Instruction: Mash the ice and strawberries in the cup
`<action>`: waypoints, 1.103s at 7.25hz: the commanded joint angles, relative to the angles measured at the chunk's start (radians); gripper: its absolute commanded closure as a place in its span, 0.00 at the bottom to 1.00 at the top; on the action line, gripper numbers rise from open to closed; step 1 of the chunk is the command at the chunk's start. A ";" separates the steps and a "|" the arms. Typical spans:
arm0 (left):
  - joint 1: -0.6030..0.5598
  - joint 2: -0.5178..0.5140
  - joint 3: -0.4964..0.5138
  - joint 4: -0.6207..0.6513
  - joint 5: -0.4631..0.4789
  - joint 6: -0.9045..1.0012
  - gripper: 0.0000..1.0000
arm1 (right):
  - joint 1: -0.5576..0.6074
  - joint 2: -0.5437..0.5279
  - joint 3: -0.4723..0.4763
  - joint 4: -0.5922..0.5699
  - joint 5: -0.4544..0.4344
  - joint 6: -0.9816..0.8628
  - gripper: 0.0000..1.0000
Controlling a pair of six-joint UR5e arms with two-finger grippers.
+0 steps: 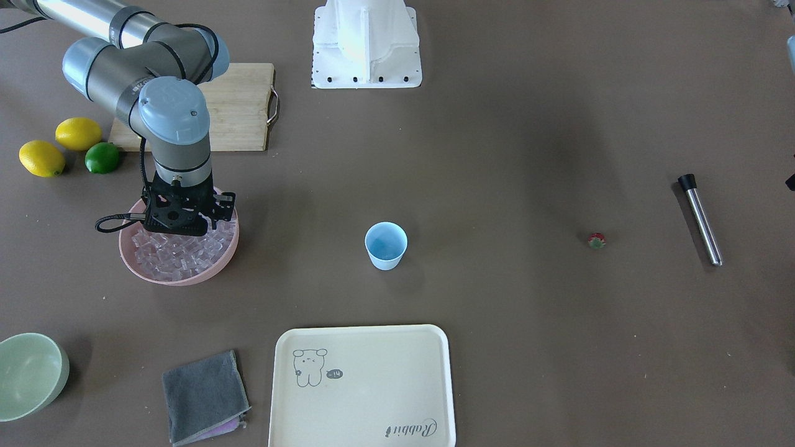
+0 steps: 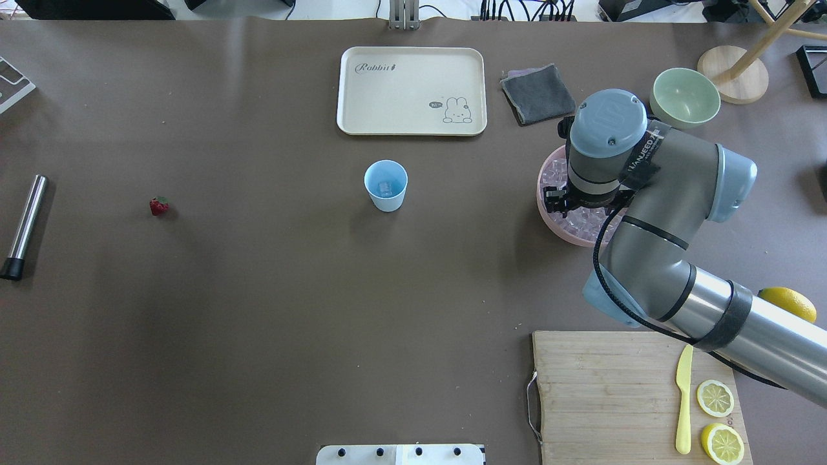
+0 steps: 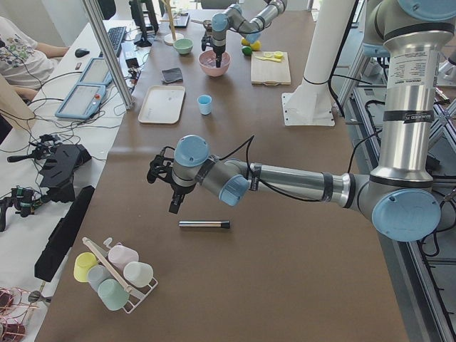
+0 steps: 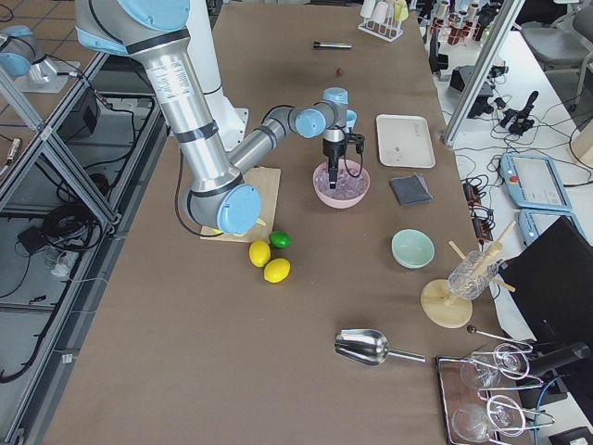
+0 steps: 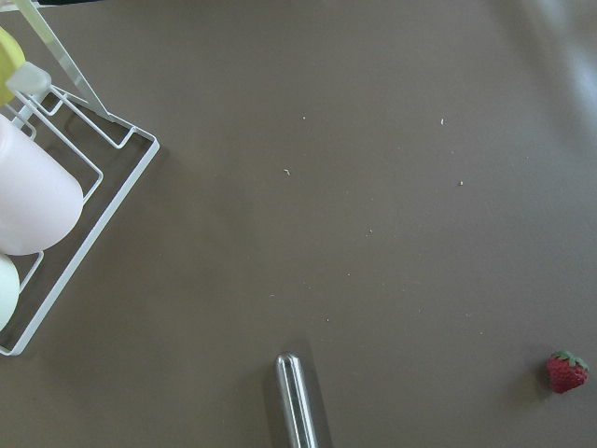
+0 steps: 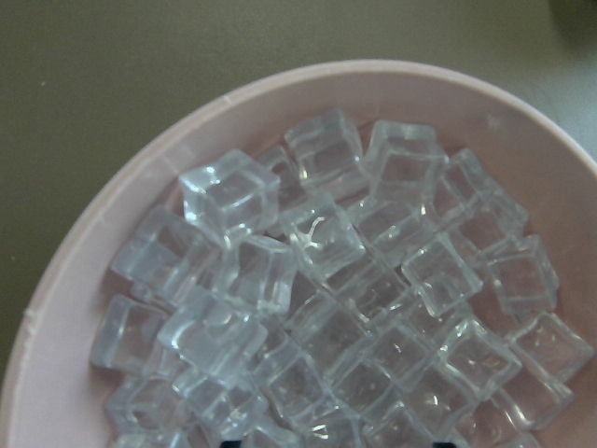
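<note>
Closest to the robot's base lies a pale wooden cutting board [image 2: 601, 387] carrying 2 lemon halves and a yellow plastic knife. Just beyond it, the right gripper [image 1: 181, 223] hangs pointing straight down over the shallow pink bowl [image 1: 186, 278], which is heaped with small clear ice cubes [image 6: 317, 308]. Its fingers are spread.

At mid-table the small light blue plastic cup [image 2: 387, 201] stands upright, with what looks like 1 cube inside. Well apart from it, on the robot's left, lie the tiny red strawberry [image 2: 158, 206] and a steel rod with a black tip [image 2: 26, 223]. The left gripper [image 3: 174, 206] hovers near the rod, and it is spread wide open. Farthest sits a cream rectangular tray [image 2: 362, 116].

The cubes look slick and loosely stacked, so a pinch may squirt 1 out or scatter its neighbours over the rim. A hard descent could shove the bowl, and the light cup could tip when a cube is dropped in.
</note>
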 commanded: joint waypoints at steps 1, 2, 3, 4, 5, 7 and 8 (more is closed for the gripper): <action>0.000 0.008 -0.006 -0.002 0.000 0.000 0.03 | 0.002 -0.001 0.008 0.000 0.002 -0.007 0.43; 0.000 0.008 -0.006 -0.002 -0.002 0.000 0.03 | 0.002 -0.001 0.014 0.000 0.001 -0.005 0.47; 0.000 0.008 -0.006 -0.003 0.000 0.000 0.03 | 0.002 -0.004 0.012 0.000 -0.002 -0.005 0.48; 0.000 0.008 -0.004 -0.003 -0.002 0.000 0.03 | 0.002 -0.004 0.012 0.000 -0.004 -0.004 0.49; 0.000 0.008 -0.004 -0.002 0.000 0.000 0.03 | 0.000 -0.004 0.011 0.000 -0.002 -0.004 0.51; 0.000 0.008 -0.004 -0.002 0.000 0.000 0.03 | 0.002 -0.004 0.012 -0.003 0.002 -0.007 0.52; 0.000 0.008 -0.004 -0.002 -0.002 0.000 0.03 | -0.003 -0.004 0.011 -0.021 -0.002 -0.011 0.52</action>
